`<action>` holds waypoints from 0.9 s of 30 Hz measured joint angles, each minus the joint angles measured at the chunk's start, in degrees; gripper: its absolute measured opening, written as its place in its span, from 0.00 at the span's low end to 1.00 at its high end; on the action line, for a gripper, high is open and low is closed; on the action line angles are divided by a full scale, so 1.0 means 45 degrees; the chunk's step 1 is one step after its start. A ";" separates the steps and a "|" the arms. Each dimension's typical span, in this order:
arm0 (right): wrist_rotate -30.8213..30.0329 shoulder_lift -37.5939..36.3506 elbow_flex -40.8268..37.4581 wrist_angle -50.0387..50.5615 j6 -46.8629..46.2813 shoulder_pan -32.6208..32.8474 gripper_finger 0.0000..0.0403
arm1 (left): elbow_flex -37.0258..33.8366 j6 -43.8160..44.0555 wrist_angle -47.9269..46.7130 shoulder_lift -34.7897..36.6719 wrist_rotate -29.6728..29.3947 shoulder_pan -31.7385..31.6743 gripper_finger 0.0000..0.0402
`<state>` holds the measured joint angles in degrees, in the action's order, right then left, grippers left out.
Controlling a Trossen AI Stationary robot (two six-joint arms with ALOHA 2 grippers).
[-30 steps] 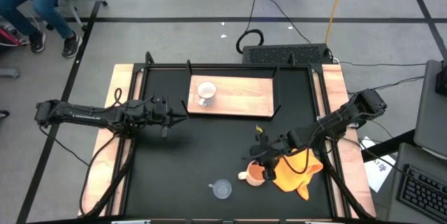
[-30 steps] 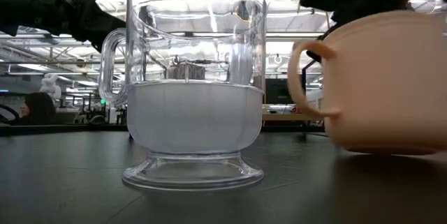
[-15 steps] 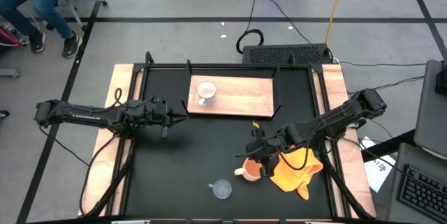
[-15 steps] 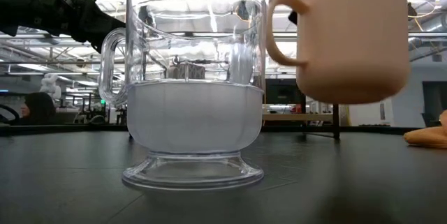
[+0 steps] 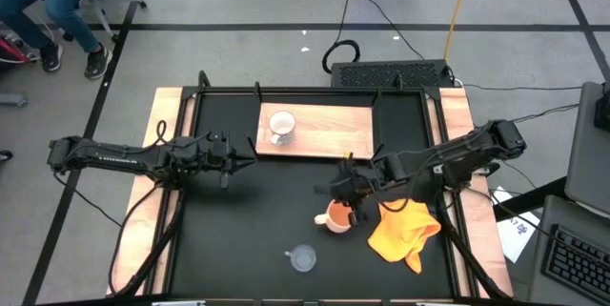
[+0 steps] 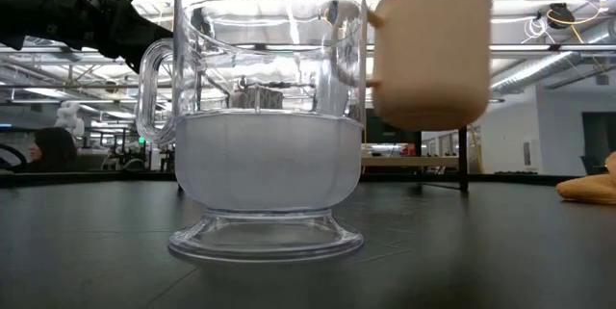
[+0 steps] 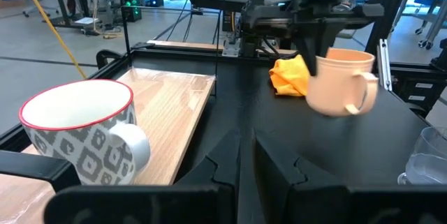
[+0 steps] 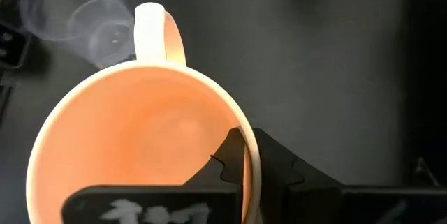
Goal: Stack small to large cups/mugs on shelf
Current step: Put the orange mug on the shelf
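Note:
The orange-yellow mug hangs in the air over the table's middle right, held by my right gripper; the low view shows it as a pale mug clear of the table. The white patterned mug stands upright on the left part of the light-wood shelf. The clear glass cup stands on its foot near the table's near edge. My left gripper waits shut, left of the shelf's near left corner. My right gripper holds the orange-yellow mug by its rim, about a quarter of the way round from the handle. One finger is inside the mug and one outside. The fingers come from above, pointing down. The mug is lifted clear of the table and hangs about upright.
An orange-yellow cloth lies crumpled on the table right of the held mug. Black brackets stand at the shelf's corners. Bare wood shows on the shelf right of the white mug. A person sits far off beyond the table's left corner.
My right gripper has lifted the orange-yellow mug off the table beside the cloth. It has carried it up and toward the far edge, a little left, toward the shelf. The cloth has stayed where it was. The left arm has kept still.

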<state>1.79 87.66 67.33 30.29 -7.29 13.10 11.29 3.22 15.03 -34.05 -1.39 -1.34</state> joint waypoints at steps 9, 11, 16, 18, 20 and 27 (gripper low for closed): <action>0.1376 0.0044 0.0000 -0.0987 0.1123 -0.1095 0.01 | 0.0000 -0.0116 -0.0209 0.0003 0.0000 0.0000 0.10; 0.1387 0.0044 0.0000 -0.1124 0.1304 -0.1323 0.01 | -0.0005 -0.0117 -0.0365 -0.0002 0.0000 0.0000 0.10; 0.1793 0.0044 0.0016 -0.1437 0.1877 -0.1904 0.01 | -0.0010 -0.0116 -0.0462 -0.0002 0.0000 0.0000 0.10; 0.1989 0.0105 0.0161 -0.1350 0.2087 -0.2151 0.01 | -0.0010 -0.0141 -0.0462 -0.0002 0.0000 0.0000 0.10; 0.1989 0.0300 0.0426 -0.1179 0.2277 -0.2355 0.01 | -0.0010 -0.0277 -0.0457 -0.0002 -0.0005 0.0000 0.10; 0.1987 0.1903 0.1410 -0.0014 0.2784 -0.2511 0.01 | -0.0010 -0.0318 -0.0447 -0.0001 -0.0005 0.0000 0.10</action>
<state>10.73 96.22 73.68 30.23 5.24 1.80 11.25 1.79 13.02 -34.06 -1.41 -1.34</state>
